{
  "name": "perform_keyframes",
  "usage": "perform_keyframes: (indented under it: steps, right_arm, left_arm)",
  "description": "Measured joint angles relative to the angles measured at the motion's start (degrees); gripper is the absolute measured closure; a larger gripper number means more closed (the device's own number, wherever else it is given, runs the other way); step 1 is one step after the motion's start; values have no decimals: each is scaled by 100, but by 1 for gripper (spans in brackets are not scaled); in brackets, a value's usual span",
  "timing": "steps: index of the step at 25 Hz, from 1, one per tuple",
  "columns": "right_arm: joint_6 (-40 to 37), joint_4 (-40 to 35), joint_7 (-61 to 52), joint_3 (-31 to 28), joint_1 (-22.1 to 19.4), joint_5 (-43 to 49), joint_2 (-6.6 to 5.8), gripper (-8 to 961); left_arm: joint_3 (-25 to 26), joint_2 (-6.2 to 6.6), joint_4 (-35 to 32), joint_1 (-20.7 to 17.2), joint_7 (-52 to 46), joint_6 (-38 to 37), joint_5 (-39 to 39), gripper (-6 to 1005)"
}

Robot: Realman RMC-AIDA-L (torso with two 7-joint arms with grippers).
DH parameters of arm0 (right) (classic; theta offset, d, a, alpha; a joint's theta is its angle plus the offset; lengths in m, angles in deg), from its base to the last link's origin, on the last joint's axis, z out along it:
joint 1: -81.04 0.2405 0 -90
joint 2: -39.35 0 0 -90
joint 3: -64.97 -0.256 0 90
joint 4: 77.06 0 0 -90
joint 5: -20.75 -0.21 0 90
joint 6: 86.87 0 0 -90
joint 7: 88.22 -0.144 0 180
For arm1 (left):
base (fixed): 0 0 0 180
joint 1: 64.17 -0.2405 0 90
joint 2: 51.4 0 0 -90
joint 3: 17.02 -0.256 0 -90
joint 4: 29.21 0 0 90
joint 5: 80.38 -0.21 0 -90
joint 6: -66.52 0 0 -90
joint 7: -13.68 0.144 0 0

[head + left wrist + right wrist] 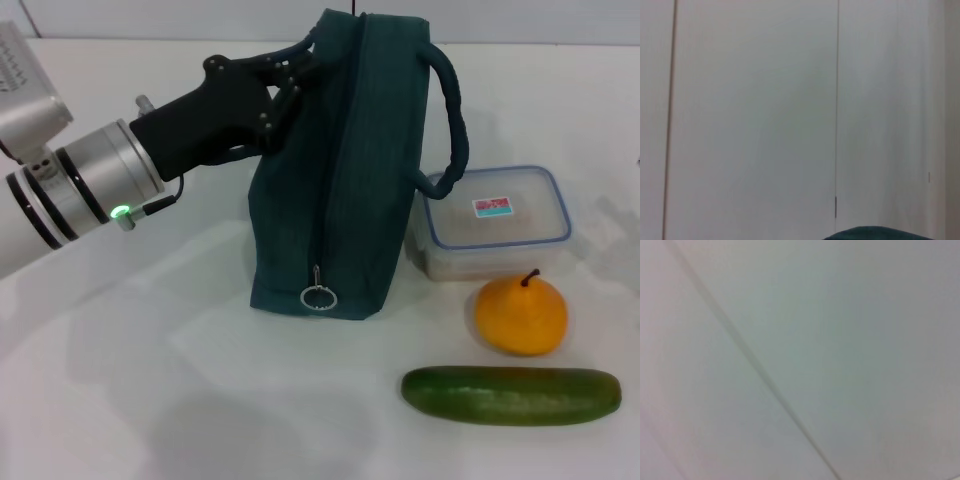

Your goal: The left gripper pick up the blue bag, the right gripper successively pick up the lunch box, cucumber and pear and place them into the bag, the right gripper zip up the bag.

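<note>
The blue bag (340,170) stands upright on the white table (150,380), its zip running down the top to a ring pull (316,297) at the near end. My left gripper (287,80) reaches in from the left and is shut on the bag's left handle near the top. The bag's other handle (452,120) arches over on the right. Right of the bag sits the clear lunch box (497,220) with a blue-rimmed lid. In front of it lie the orange-yellow pear (520,315) and the green cucumber (510,395). A sliver of the bag (875,234) shows in the left wrist view. The right gripper is out of view.
The left arm's silver and black forearm (90,185) crosses the table's left side. The wrist views show mostly pale wall panels.
</note>
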Motion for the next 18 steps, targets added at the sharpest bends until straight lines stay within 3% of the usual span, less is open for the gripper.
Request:
perform_keyframes:
  steps: [3,5,11,18]
  right_arm:
    - [95,-158,15,4,-191,-477,237,115]
    - [325,-368,25,19,-280,-594,298,115]
    - [1398,-978,22,99,-336,-493,332,116]
    - [1513,-1208,-251,213,-395,-445,352,116]
  left_arm:
    - [-82,-4,32,8,102,0,27,960]
    - [-124,-15,40,17,180,1,37,960]
    - [-170,-34,221,129,367,2,41,960]
    - [-173,-45,307,161,496,3,42,960]
